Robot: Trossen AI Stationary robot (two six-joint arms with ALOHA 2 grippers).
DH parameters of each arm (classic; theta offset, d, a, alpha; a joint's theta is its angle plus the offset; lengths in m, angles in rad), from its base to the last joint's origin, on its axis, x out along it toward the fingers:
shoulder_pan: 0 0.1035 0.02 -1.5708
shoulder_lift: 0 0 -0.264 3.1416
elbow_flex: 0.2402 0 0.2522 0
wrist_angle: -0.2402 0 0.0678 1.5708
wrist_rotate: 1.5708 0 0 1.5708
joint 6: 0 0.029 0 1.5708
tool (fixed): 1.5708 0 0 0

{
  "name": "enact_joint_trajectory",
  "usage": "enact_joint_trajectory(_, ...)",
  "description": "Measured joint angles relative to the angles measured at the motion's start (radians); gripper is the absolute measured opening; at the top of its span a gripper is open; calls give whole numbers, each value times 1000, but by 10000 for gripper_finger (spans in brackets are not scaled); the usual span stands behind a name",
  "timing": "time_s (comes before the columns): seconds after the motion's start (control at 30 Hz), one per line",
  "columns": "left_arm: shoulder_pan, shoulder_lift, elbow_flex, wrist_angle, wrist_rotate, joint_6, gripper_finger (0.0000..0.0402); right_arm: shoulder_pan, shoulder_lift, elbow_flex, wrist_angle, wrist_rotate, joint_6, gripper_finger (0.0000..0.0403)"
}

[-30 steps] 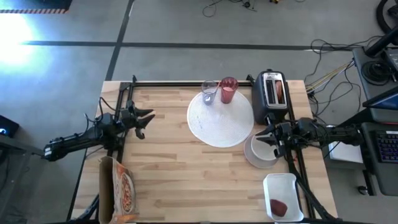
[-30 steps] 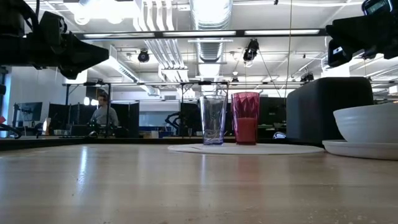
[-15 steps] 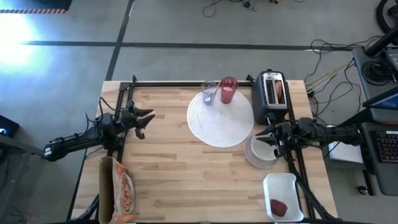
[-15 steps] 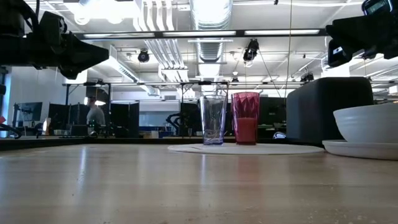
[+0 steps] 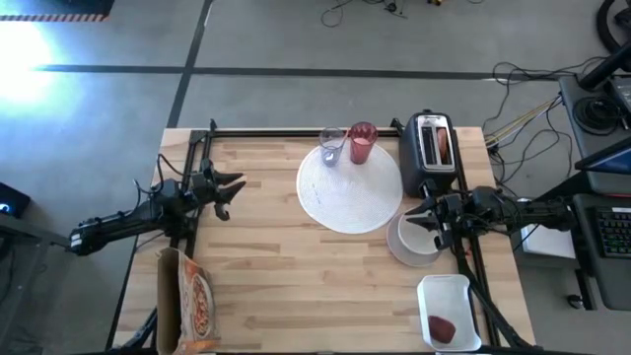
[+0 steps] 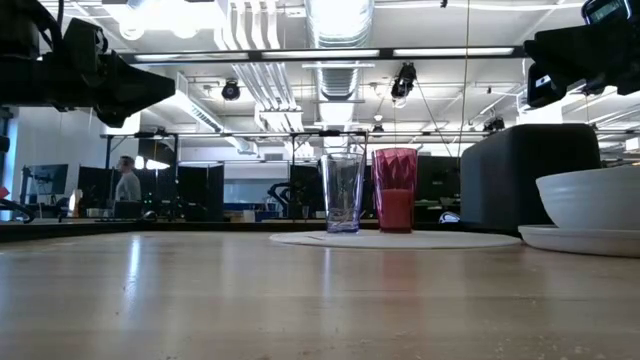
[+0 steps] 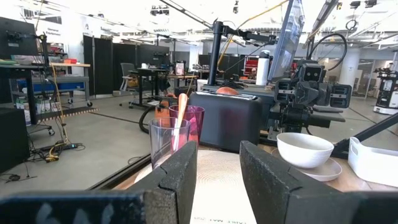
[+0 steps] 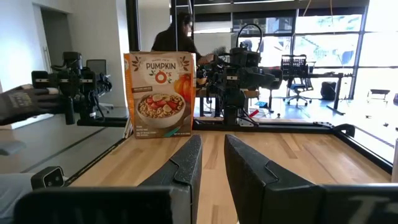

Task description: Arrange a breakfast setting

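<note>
The large round white placemat (image 5: pixel 350 192) lies at the table's far middle. The pink tumbler (image 5: pixel 362 144) and a clear glass (image 5: pixel 331 146) stand on its far edge. The small white bowl (image 5: pixel 414 242) sits on a saucer to the right of the placemat. The browned bread piece (image 5: pixel 444 146) sticks up from a slot of the toaster (image 5: pixel 431 156). The dark reddish-brown bread piece lies in the white tray (image 5: pixel 434 286). My left gripper (image 7: pixel 217 155) hovers open at the left edge. My right gripper (image 8: pixel 212 146) hovers open, its gap narrow, high above the bowl's far rim.
A cereal box (image 5: pixel 192 304) stands upright at the near left corner. Bare wooden tabletop (image 5: pixel 286 276) stretches across the middle and near side. Black frame rails run along the far, left and right edges. A person walks in the room beyond the table.
</note>
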Motion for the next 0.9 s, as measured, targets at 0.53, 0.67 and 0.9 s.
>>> enact_joint_trajectory(0.53, 0, 0, 0, 34, 2, -149, 107, 0, 0, 0, 0, 0, 0, 59)
enact_joint_trajectory(0.67, 1, 0, 0, 37, -2, -149, 107, 0, 0, 0, 0, 0, 0, 59)
enact_joint_trajectory(0.9, 1, 0, 10, 42, -50, -199, 107, 0, 0, 0, 0, 0, 0, 59)
